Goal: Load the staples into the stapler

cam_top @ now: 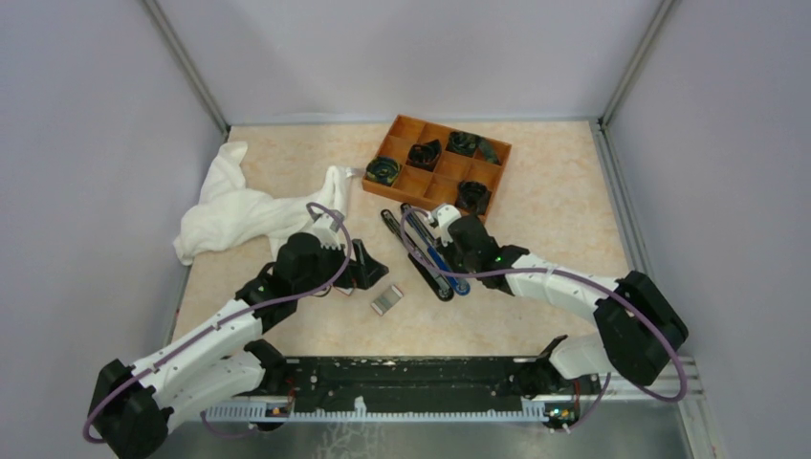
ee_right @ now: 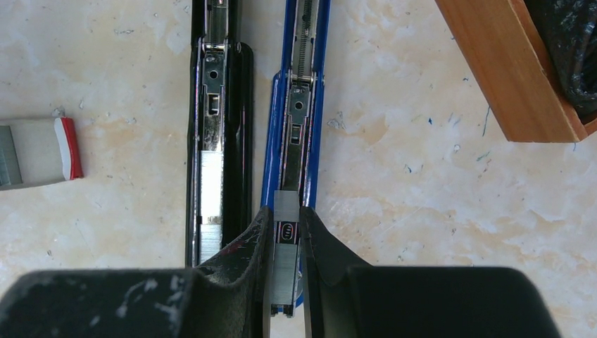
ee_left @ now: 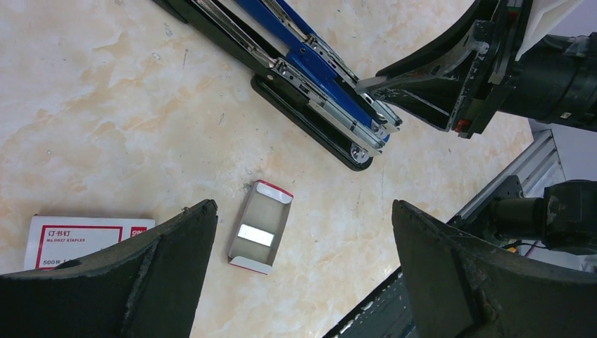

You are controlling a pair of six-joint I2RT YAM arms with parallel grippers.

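Now we pinch the staples lengthwise in our right gripper, matching a rail, yet over the blue stapler; the black stapler lies open alongside. Our left gripper gapes above the carton.

White staple carton, seen from the left wrist: the Chinese characters 订书钉 are printed inside a red frame; beneath them "No." with a small number and "STAPLES" can be made out; "500" is begun below, the rest hidden; a small red-edged mark on the staple strip cannot be read.
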